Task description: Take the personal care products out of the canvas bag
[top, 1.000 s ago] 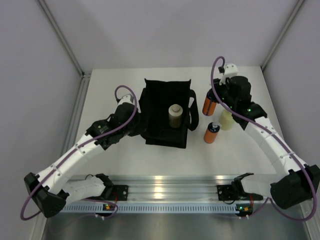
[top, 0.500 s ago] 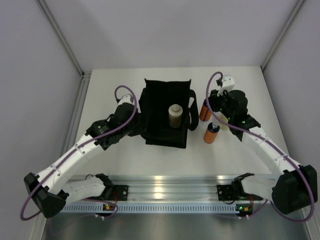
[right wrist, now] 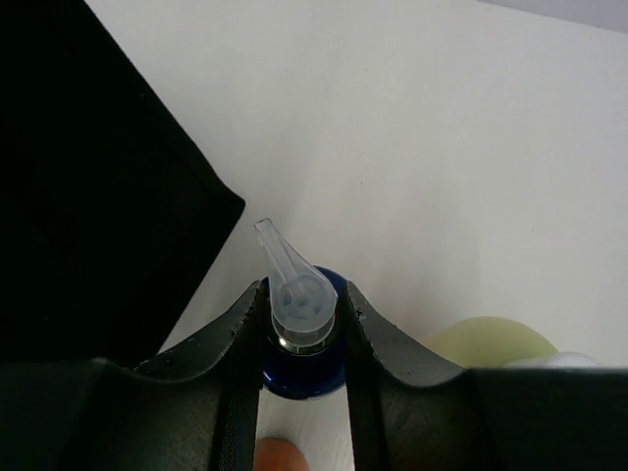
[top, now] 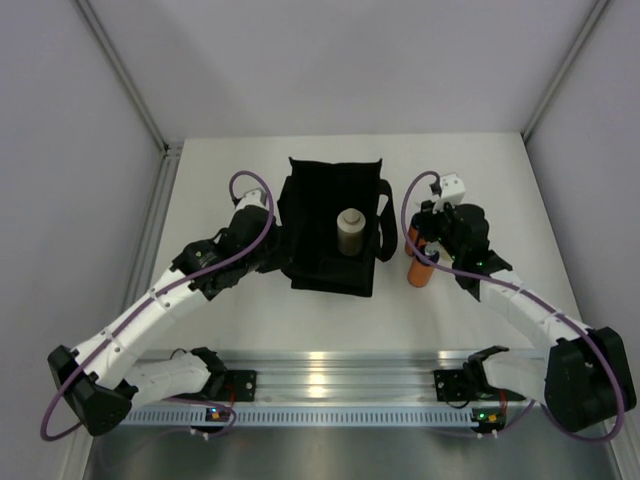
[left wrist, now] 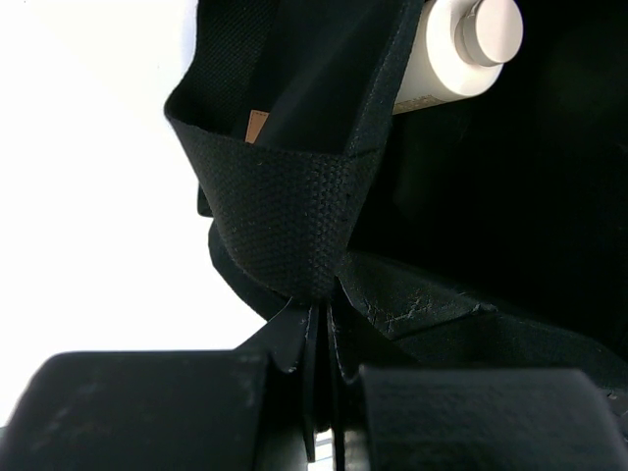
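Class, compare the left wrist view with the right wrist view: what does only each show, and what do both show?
Only left wrist: the left gripper pinching the bag rim, and the beige bottle inside it. Only right wrist: the right gripper shut on a blue-capped bottle, with a yellow-green bottle beside. Both: the black bag and white table.

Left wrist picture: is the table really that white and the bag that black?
In the left wrist view the table is overexposed to flat white, and the canvas bag shows weave only at the nearest fold; its inside is lost in shadow. The top external view is evenly lit, with glare on the metal rail.
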